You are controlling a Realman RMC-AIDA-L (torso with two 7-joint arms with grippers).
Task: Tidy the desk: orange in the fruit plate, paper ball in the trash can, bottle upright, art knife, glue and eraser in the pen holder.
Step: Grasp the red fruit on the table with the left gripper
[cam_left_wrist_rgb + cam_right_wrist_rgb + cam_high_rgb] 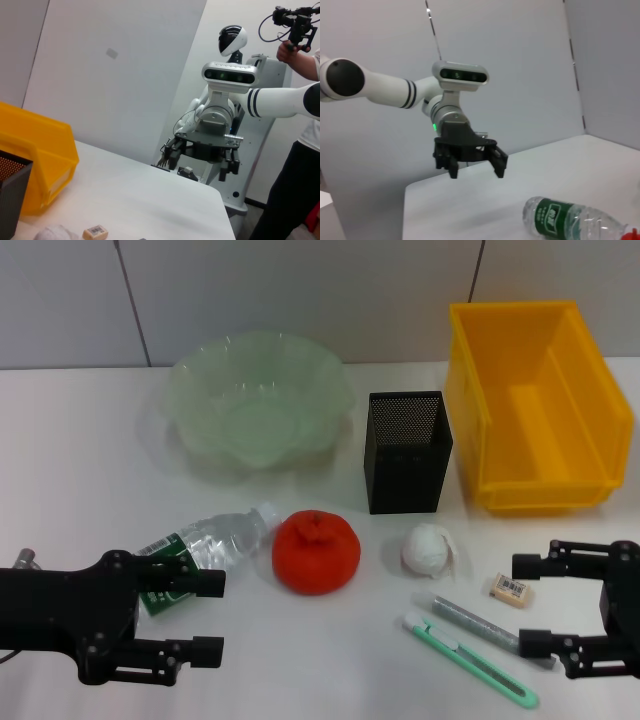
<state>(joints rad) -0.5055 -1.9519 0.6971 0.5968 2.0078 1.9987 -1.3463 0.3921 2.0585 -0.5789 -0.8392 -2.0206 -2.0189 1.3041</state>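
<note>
Orange (316, 551) whole, beside toppled bottle (200, 547)

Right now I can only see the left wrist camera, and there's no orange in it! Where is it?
Observer: The orange sits on the table, between the bottle and the paper ball.
Operator: Is the bottle standing up?
Observer: No, it lies on its side, cap toward the orange, its base by the open left gripper.
Operator: And the fruit plate?
Observer: The fruit plate has nothing in it; it stands behind the orange, left of the pen holder.
</note>
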